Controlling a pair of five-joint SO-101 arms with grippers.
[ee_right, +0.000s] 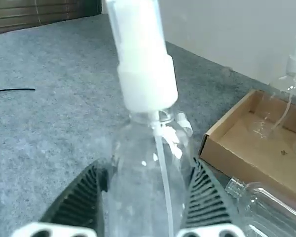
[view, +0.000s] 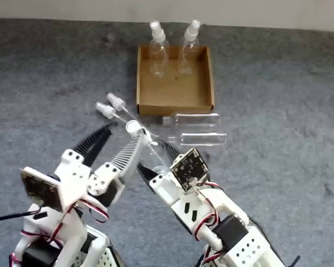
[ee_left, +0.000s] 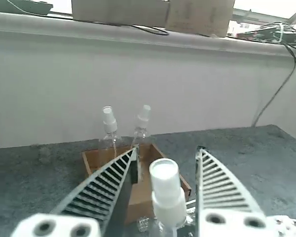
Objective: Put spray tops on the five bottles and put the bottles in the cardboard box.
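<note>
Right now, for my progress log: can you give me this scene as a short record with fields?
in cardboard box: two topped bottles, upright
held bottle: shut in right jaws, spray top on
left jaws: open, either side of that spray top
loose spray tops: two, left of box
bare bottles: two, lying beside box, arms' side

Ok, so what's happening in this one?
The right gripper holds a bottle by its body, with a spray top sitting on its neck. The left gripper is open on either side of that top. Two capped bottles stand in the cardboard box. Two uncapped bottles lie just outside it on the carpet, and two loose spray tops are nearby.
</note>
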